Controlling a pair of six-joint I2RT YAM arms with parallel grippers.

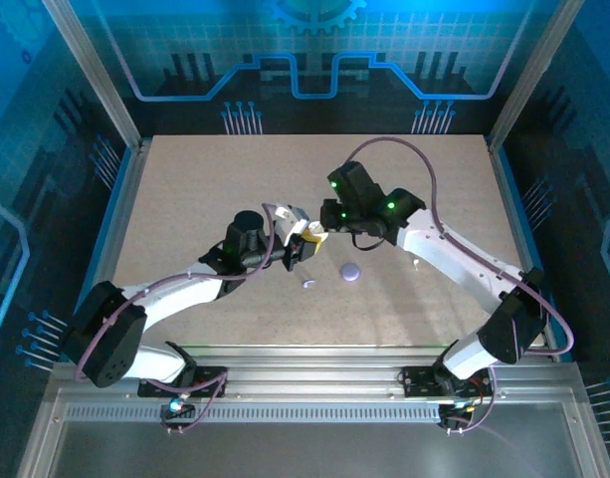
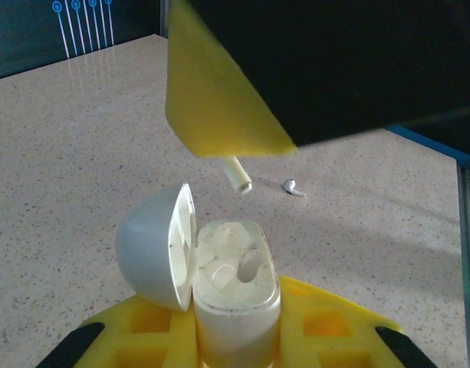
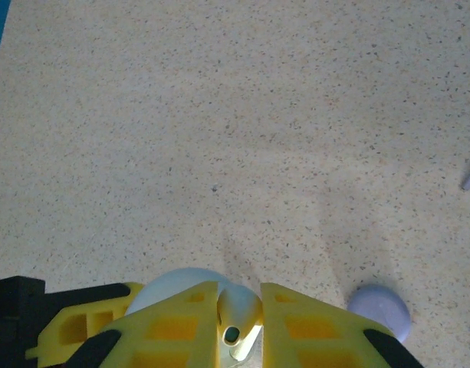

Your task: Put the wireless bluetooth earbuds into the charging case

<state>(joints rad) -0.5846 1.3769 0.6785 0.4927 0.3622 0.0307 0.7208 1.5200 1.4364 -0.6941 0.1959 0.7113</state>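
I have the case [image 2: 236,307] held off the table mid-scene in the left gripper [image 2: 238,333]. It is off-white, upright and open, with its domed lid [image 2: 152,249] swung out sideways. An earbud [image 2: 238,175], white, hangs just above the opening, pinched in the right gripper [image 3: 239,310], stem down and not touching. A second earbud [image 2: 294,187] lies on its side on the table, well right of the case. A lavender disc [image 1: 351,270] lies flat, near-right of it.
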